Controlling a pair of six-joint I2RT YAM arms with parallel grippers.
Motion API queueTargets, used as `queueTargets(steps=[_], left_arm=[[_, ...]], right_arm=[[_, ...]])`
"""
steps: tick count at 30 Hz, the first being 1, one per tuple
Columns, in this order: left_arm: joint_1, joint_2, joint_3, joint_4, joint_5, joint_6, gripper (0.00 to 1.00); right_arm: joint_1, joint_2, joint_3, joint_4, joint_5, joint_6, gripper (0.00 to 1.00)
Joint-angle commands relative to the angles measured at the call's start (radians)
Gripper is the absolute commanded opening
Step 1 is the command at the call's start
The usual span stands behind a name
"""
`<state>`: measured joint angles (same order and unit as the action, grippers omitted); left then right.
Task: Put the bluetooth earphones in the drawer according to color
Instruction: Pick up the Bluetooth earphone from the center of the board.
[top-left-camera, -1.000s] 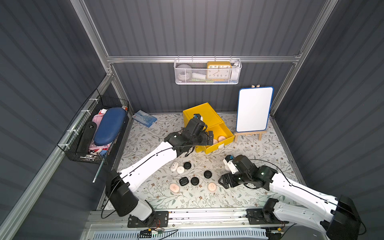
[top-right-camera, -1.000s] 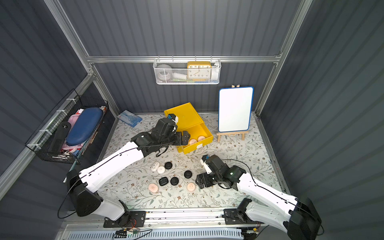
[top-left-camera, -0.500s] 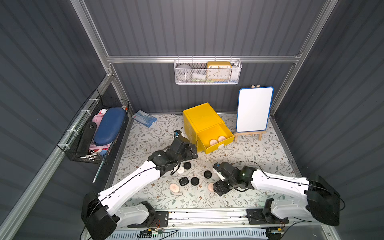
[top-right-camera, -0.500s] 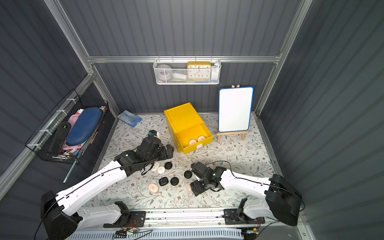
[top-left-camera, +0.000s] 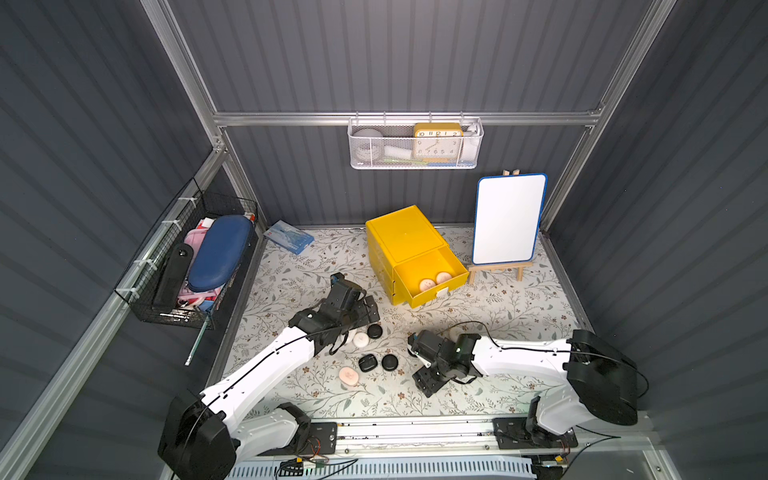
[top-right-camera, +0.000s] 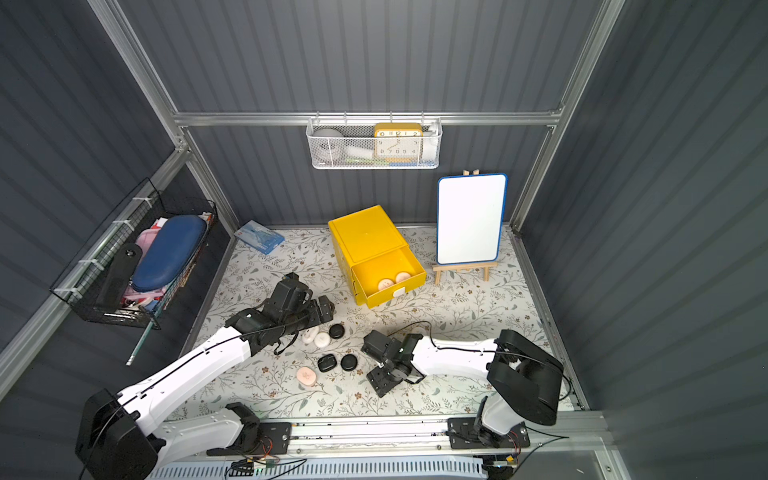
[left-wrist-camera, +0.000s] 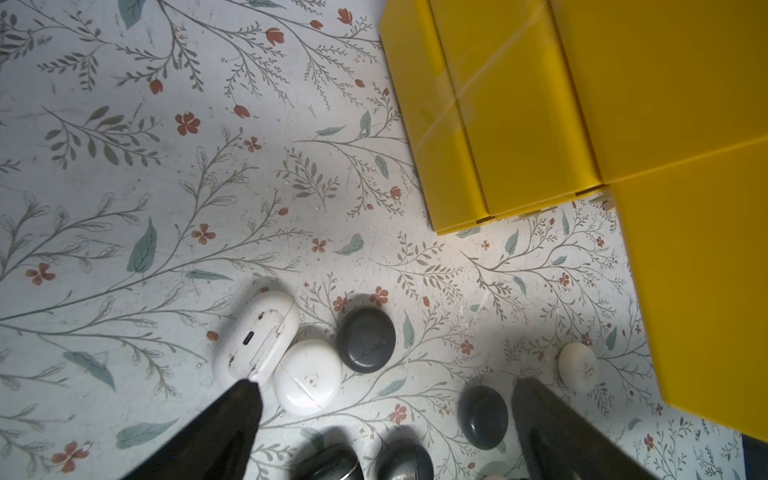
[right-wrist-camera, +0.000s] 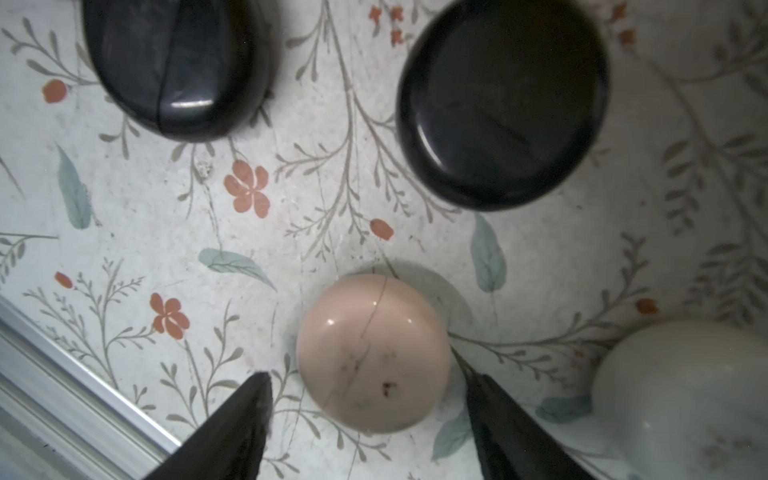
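Note:
The bluetooth earphones are small rounded cases on the floral mat. In the right wrist view a pale pink case (right-wrist-camera: 374, 353) lies between the tips of my right gripper (right-wrist-camera: 370, 399), which is open with a gap on each side. Two black cases (right-wrist-camera: 503, 104) lie beyond it and a white case (right-wrist-camera: 681, 395) beside it. My left gripper (left-wrist-camera: 386, 403) is open above white cases (left-wrist-camera: 307, 376) and black cases (left-wrist-camera: 365, 338), holding nothing. In both top views the yellow drawer (top-left-camera: 451, 279) stands pulled out with two pink cases (top-left-camera: 427, 284) inside. Another pink case (top-left-camera: 348, 376) lies near the front.
The yellow drawer unit (top-left-camera: 405, 241) stands at the back middle, a whiteboard on an easel (top-left-camera: 509, 220) to its right. A blue packet (top-left-camera: 289, 237) lies at the back left. A wire basket (top-left-camera: 195, 266) hangs on the left wall. The metal rail (top-left-camera: 415, 430) runs along the front.
My left arm has drawn back from the drawer to the cluster of white and black cases. My right arm has moved left and down over the pink case, its jaws narrowing.

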<state>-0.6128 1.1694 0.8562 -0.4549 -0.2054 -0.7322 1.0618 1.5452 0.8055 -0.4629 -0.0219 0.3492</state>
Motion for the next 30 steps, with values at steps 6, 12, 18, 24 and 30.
queueTargets(steps=[6,12,18,24,30], left_arm=[[0.008,-0.014,-0.020,0.012,-0.003,-0.013,0.99],[0.008,-0.008,-0.020,0.014,-0.007,-0.013,0.99],[0.008,-0.010,-0.020,0.013,-0.015,-0.013,0.99],[0.008,-0.027,-0.027,0.009,-0.032,-0.019,0.99],[0.008,-0.047,-0.034,0.001,-0.055,-0.027,0.99]], right_arm=[[0.010,0.047,0.046,-0.014,0.048,0.008,0.69],[0.010,0.039,0.055,-0.029,0.057,0.017,0.58],[0.010,-0.009,0.067,-0.036,0.060,0.027,0.52],[0.010,-0.077,0.084,-0.030,0.059,0.031,0.52],[0.002,-0.163,0.169,-0.045,0.042,0.011,0.52]])
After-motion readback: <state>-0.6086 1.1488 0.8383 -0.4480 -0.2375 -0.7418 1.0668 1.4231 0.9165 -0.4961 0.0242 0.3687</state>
